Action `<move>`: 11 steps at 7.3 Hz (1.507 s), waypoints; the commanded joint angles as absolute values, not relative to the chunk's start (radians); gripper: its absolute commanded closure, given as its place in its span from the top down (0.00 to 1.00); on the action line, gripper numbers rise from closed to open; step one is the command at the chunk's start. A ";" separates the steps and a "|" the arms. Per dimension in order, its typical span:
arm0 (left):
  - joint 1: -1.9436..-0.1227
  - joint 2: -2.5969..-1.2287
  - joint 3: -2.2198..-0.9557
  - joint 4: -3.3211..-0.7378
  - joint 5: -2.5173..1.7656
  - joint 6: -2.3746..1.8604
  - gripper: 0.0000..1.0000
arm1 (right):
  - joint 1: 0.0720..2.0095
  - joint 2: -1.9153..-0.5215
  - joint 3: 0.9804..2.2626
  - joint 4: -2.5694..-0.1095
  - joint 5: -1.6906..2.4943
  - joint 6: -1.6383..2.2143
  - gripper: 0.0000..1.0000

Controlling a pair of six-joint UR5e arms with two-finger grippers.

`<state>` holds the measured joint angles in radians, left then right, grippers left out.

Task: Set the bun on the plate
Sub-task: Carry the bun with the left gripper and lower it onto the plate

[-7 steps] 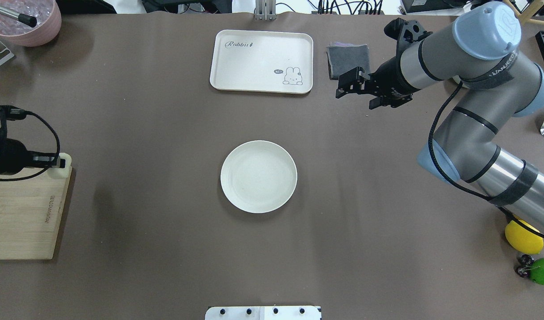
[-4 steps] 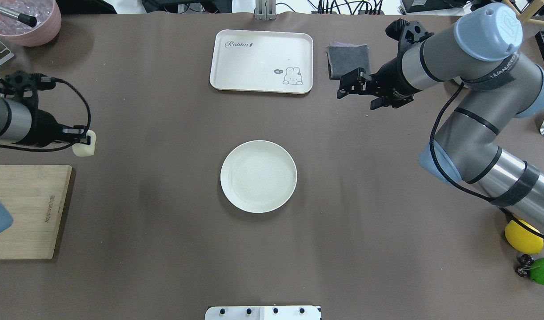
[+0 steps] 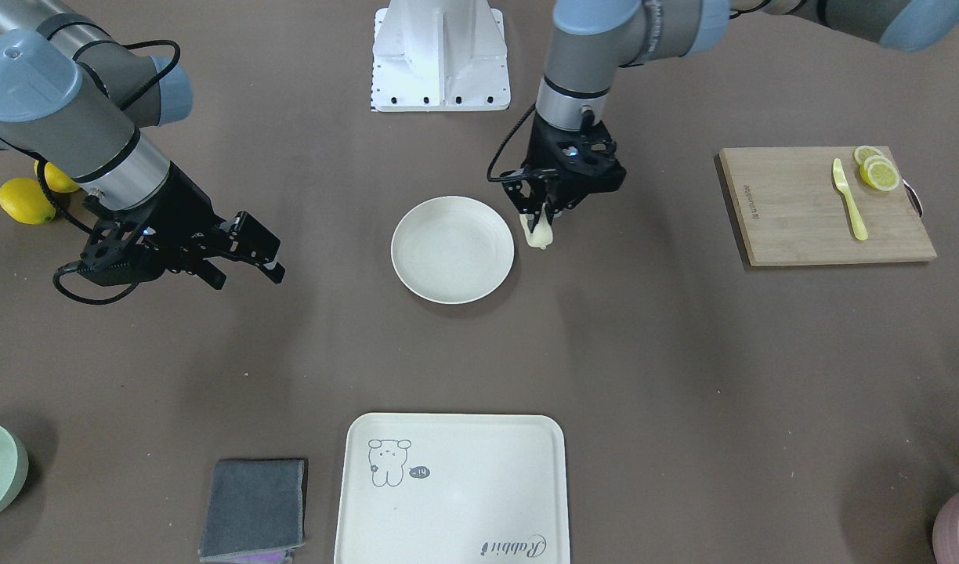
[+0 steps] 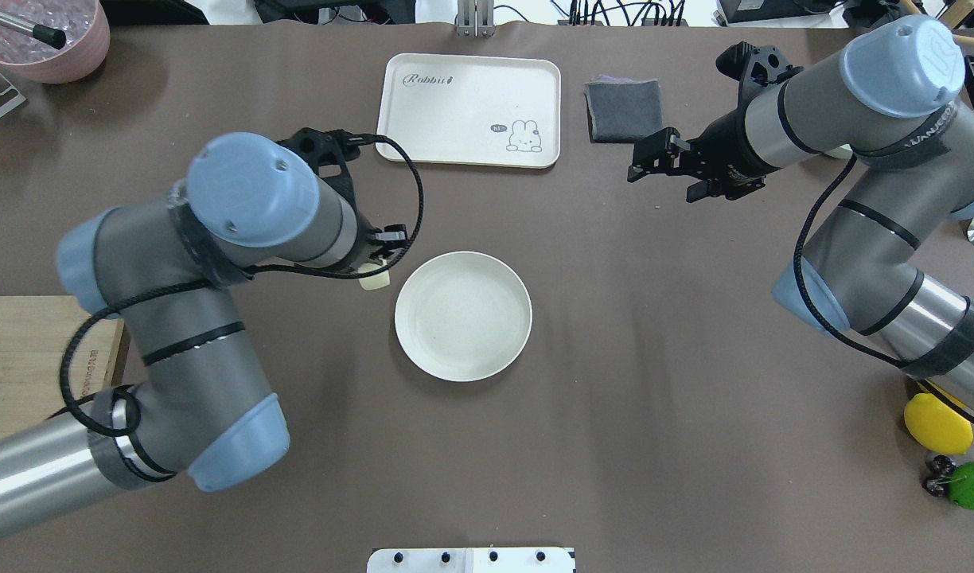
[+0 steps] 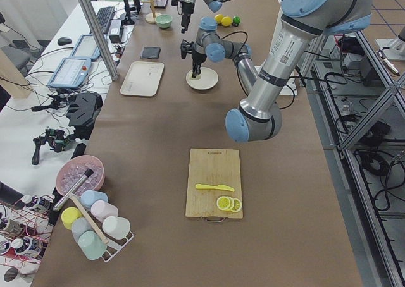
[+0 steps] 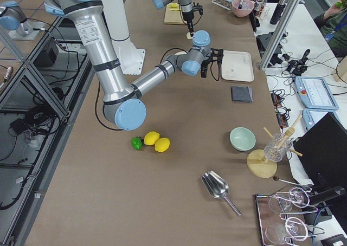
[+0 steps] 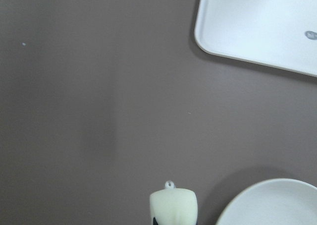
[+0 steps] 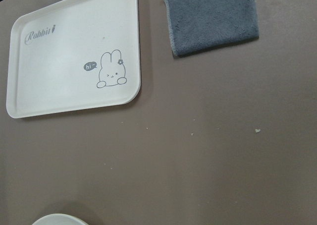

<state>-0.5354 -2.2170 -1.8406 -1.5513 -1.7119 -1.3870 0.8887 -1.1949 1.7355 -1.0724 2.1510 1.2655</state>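
Found with the left pincer (image 3: 544,210) clamped on the top of the bun (image 3: 536,233), long axis hanging below the tips, just outside the rim of the plate (image 3: 448,254), which lies toward the distant right pincer (image 3: 265,254), spread and empty.

From overhead, the left arm's grey wrist (image 4: 296,231) leaves the left gripper's black body and fingertips in view, with an end of the small pale cream bun (image 4: 373,279) sticking out below them. The bun does not touch the rim of the round cream-white plate (image 4: 463,362). The left wrist view's bottom edge cuts off the bun's lower part and most of the plate. In both side views the bun is too small to make out.
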 commanded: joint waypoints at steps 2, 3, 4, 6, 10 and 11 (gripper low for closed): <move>-0.436 -2.351 -1.566 -1.777 -1.593 -1.460 0.24 | 1.001 -1.250 1.738 -1.234 2.206 1.044 1.00; -0.428 -2.352 -1.493 -1.863 -1.574 -1.460 0.24 | 1.014 -1.255 1.738 -1.268 2.206 1.005 1.00; -0.413 -2.352 -1.474 -1.890 -1.556 -1.460 0.32 | 1.022 -1.265 1.736 -1.269 2.206 0.994 1.00; -0.394 -2.350 -1.482 -1.882 -1.554 -1.460 0.60 | 1.028 -1.267 1.733 -1.270 2.207 0.982 1.00; -0.400 -2.318 -1.617 -1.759 -1.563 -1.450 0.98 | 1.161 -1.330 1.747 -1.373 2.304 0.774 1.00; -0.458 -2.271 -1.775 -1.639 -1.569 -1.351 0.98 | 1.220 -1.403 1.747 -1.373 2.336 0.644 1.00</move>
